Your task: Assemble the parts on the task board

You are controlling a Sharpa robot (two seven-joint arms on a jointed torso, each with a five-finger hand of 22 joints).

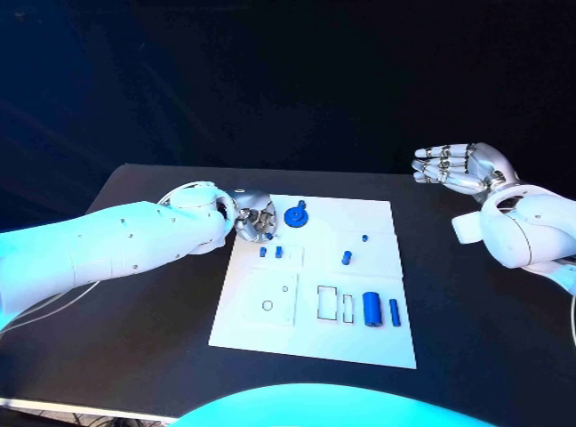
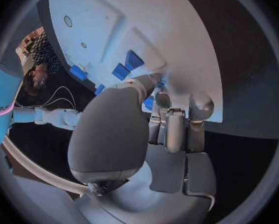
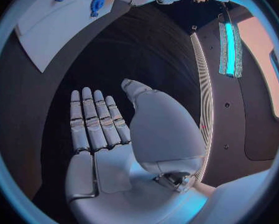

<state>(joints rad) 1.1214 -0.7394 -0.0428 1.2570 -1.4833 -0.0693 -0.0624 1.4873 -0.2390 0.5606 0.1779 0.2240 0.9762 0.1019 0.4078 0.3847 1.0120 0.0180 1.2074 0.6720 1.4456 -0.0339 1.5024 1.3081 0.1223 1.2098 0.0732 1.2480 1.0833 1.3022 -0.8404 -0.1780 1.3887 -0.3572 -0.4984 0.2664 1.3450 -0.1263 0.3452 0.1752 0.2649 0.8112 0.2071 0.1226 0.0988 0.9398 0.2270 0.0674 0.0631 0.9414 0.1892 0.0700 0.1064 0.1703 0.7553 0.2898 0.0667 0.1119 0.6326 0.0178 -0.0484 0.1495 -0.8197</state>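
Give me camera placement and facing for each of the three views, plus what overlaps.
Head view: on the robot's head, looking down at the black table and task board; both white arms enter, left robot hand at the board's far left corner, right robot hand raised off the board.
Left wrist view: behind the left robot hand, facing the task board and blue parts.
Right wrist view: behind the right robot hand, fingers straight, facing the table.
Shared: the blue gear appears in head and right wrist views.
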